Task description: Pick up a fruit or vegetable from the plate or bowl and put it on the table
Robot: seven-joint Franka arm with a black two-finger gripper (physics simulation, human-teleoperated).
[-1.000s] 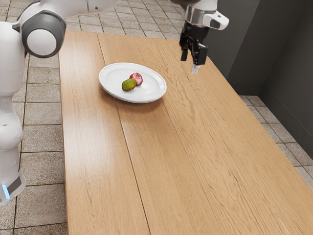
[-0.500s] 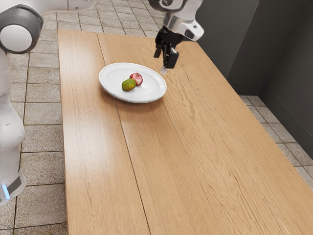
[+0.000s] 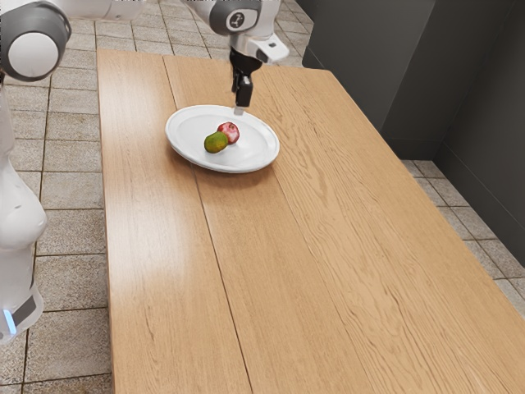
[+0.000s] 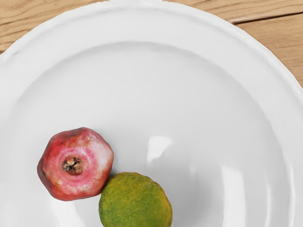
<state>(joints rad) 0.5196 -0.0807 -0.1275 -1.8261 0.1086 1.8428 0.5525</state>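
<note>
Toward the exterior view's left, the white plate [image 3: 184,138] is lying on the wooden surface [image 3: 156,246] and carrying both fruits. The green fruit [image 3: 216,143] is sitting near the middle, looking round, firm and fairly light. Its finely dimpled skin is probably offering some friction, though its roundness is inviting a roll if the squeeze is landing off-centre. Just rightward, the red pomegranate [image 3: 229,132] is touching it, presenting its crown [image 4: 72,164] upward. It is seeming somewhat heavier and stiff-skinned, its smoother rind likely slipping under a high pinch. Either fruit is suiting the task; for each, the best hold is crossing the widest girth, on the two sides lying clear of its neighbour, squeezing moderately to avoid bruising. Farther right, the pincer [image 3: 240,107] is hanging over the plate's far part, above the fruits; how wide it is standing, I cannot tell.
</note>
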